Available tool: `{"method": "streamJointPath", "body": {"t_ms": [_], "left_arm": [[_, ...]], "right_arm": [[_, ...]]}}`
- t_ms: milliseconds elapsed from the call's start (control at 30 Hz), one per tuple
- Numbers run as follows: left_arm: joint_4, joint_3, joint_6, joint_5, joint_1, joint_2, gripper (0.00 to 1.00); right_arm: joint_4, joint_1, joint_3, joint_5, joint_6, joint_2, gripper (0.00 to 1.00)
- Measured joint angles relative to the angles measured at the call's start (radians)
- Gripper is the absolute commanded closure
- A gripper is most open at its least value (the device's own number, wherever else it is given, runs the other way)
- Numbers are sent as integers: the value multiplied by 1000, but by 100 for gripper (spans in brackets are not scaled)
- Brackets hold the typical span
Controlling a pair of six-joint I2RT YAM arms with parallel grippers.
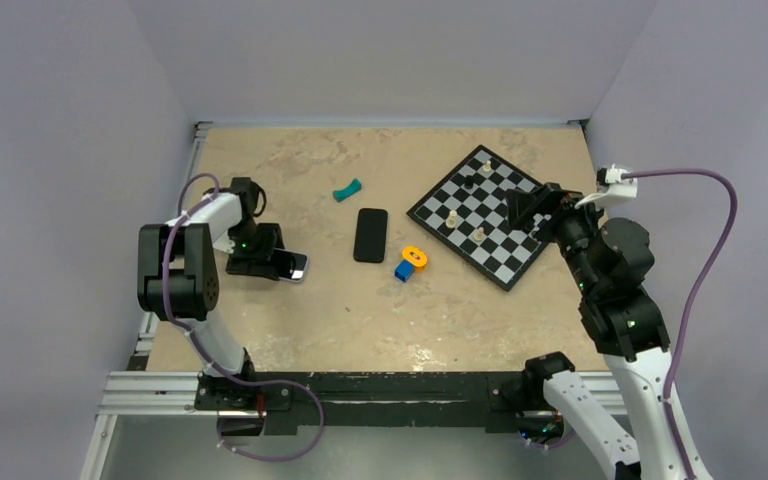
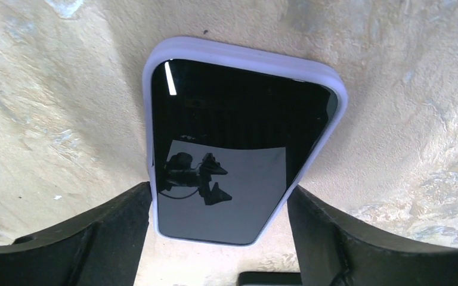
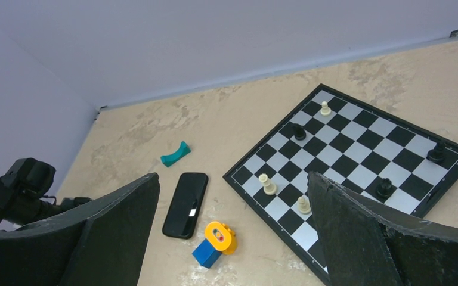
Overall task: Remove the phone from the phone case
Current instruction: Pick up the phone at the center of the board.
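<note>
A phone with a black screen (image 2: pixel 226 155) sits in a lavender case (image 2: pixel 244 58) and lies flat on the table at the left (image 1: pixel 298 266). My left gripper (image 2: pixel 219 190) reaches down over its near end, with one finger against each long side of the case; it also shows in the top view (image 1: pixel 258 262). My right gripper (image 3: pixel 232 185) is open and empty, held above the chessboard's right part (image 1: pixel 520 207). A second, bare black phone-shaped slab (image 1: pixel 370 234) lies at the table's middle, also in the right wrist view (image 3: pixel 185 204).
A chessboard (image 1: pixel 500 255) with several pieces lies at the right. A blue and orange toy block (image 1: pixel 410 262) sits next to the black slab. A small teal curved piece (image 1: pixel 347 189) lies further back. Walls close off the left, back and right.
</note>
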Motion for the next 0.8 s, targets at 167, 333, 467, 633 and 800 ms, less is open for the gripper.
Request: {"method": "streamJointPath", "body": {"t_ms": [167,333,467,633,800], "left_arm": [[23,-16,2,-5,-2,-15,37],[74,-63,5,-5,-2,-56,62],[132,-116,17,-5,-2,-103,81],[204,-168,88,0,-6,-155,100],[287,-212,193,0,-29,-209,100]], "right_arm": [[0,0,0,0,5,-7,2],[-1,0,0,0,8,-18,2],[-1,0,-4,0,7,-17,2],[0,0,-9,-8,6,18,2],[27,6,-48,-80,6,118,2]]}}
